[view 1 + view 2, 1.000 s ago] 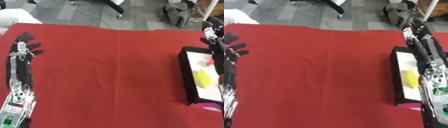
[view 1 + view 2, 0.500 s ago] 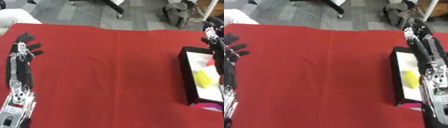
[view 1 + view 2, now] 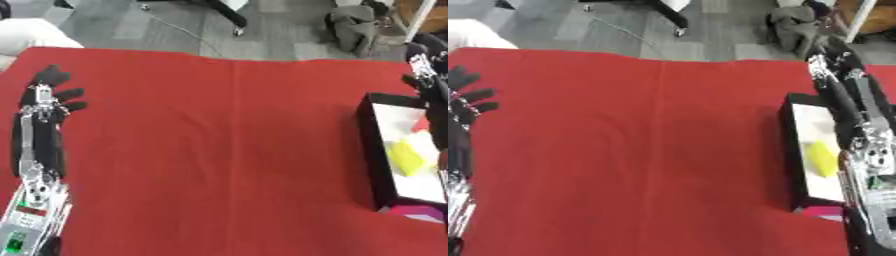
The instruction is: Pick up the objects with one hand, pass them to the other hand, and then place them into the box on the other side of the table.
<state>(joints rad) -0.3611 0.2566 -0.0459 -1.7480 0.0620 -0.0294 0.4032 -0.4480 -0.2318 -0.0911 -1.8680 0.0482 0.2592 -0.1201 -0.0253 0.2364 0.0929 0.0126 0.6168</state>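
Observation:
A black box [image 3: 787, 150] with a white inside stands on the red table's right side. A yellow object [image 3: 821, 158] lies in it, and something pale sits beside that [image 3: 421, 141]. My right hand [image 3: 830, 62] is stretched out over the box's far end with straight fingers and holds nothing. At the table's left edge my left hand [image 3: 48, 97] hovers with its fingers spread, also empty.
The red cloth [image 3: 219, 150] covers the whole table between the arms. A magenta thing [image 3: 411, 212] shows at the box's near end. Beyond the far edge is grey floor with a chair base [image 3: 223, 10] and a dark bundle [image 3: 354, 27].

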